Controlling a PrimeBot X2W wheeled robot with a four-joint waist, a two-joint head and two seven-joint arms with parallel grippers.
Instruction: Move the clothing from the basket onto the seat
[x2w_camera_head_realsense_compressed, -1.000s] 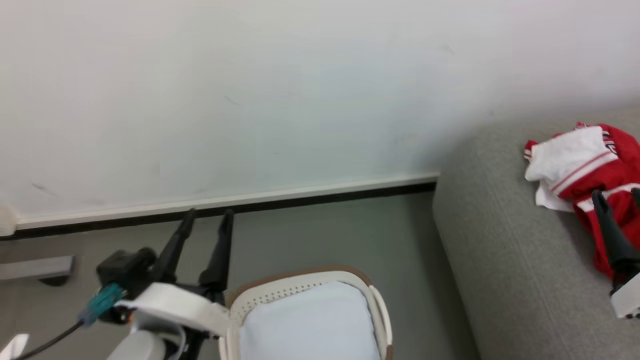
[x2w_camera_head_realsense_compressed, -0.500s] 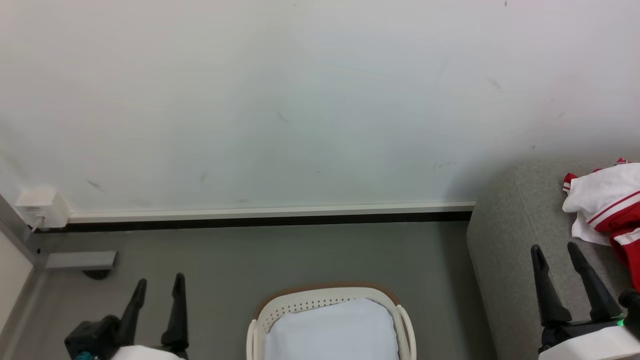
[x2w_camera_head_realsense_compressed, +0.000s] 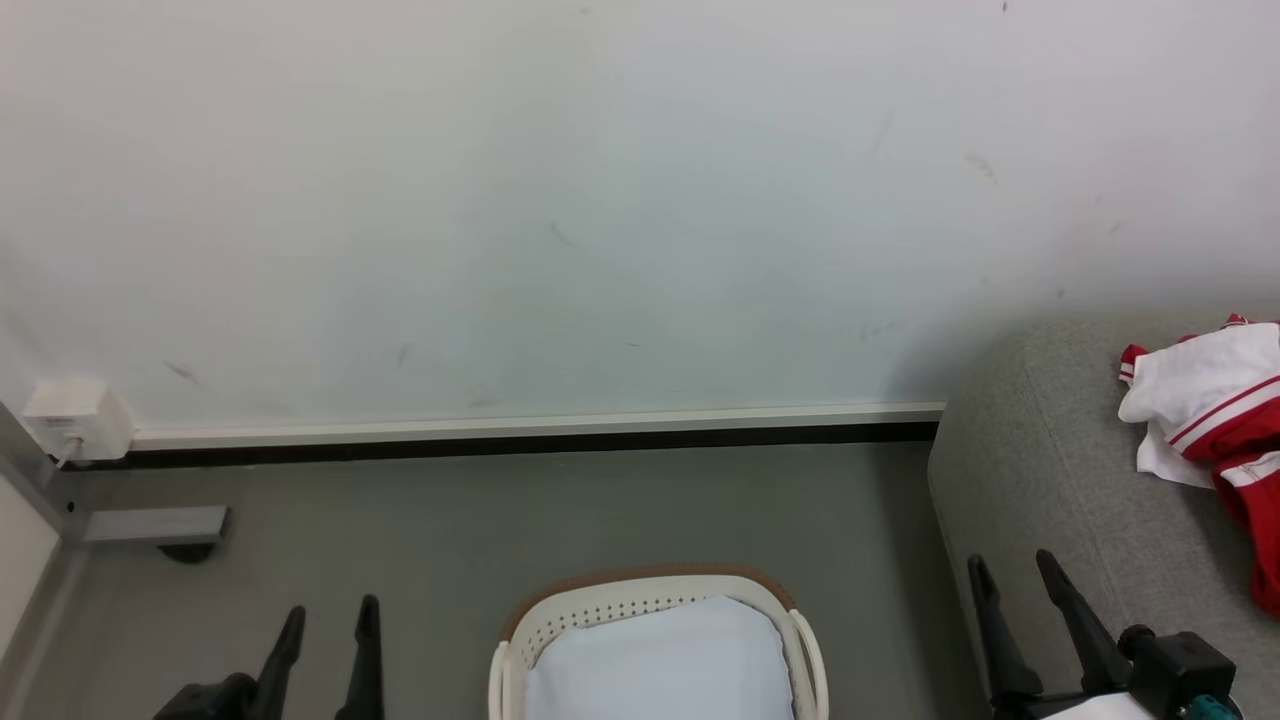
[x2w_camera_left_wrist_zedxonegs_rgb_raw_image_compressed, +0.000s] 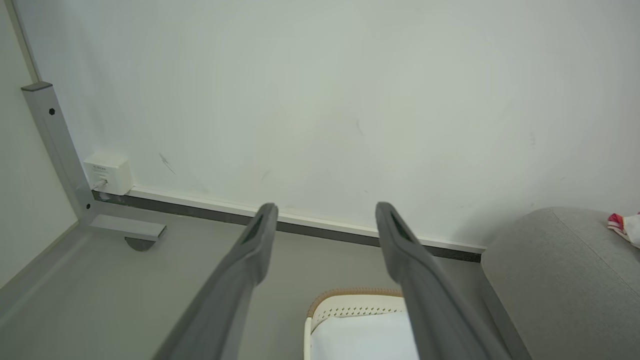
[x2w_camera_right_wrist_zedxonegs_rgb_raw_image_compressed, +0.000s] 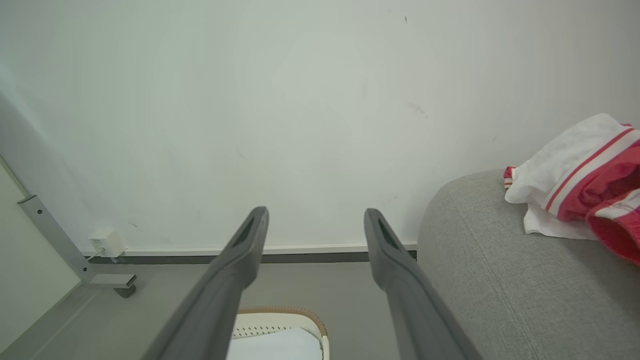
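The red-and-white clothing (x2w_camera_head_realsense_compressed: 1215, 410) lies crumpled on the grey sofa seat (x2w_camera_head_realsense_compressed: 1060, 470) at the right edge of the head view, and shows in the right wrist view too (x2w_camera_right_wrist_zedxonegs_rgb_raw_image_compressed: 580, 175). On the floor at bottom centre sits the cream basket (x2w_camera_head_realsense_compressed: 650, 605), holding only a pale white-blue liner (x2w_camera_head_realsense_compressed: 655, 665). My left gripper (x2w_camera_head_realsense_compressed: 330, 622) is open at lower left, beside the basket, with nothing between its fingers. My right gripper (x2w_camera_head_realsense_compressed: 1012, 570) is open at lower right, over the sofa's end, well short of the clothing.
A white wall with a dark skirting strip (x2w_camera_head_realsense_compressed: 520, 440) runs behind the grey floor. A white socket box (x2w_camera_head_realsense_compressed: 75, 415) and a grey metal frame foot (x2w_camera_head_realsense_compressed: 155, 525) stand at the left corner. Bare floor lies between basket and wall.
The head camera has swung left, so the sofa and clothing sit further right in view. Both grippers have drawn back toward the bottom edge; the right one came away from the clothing.
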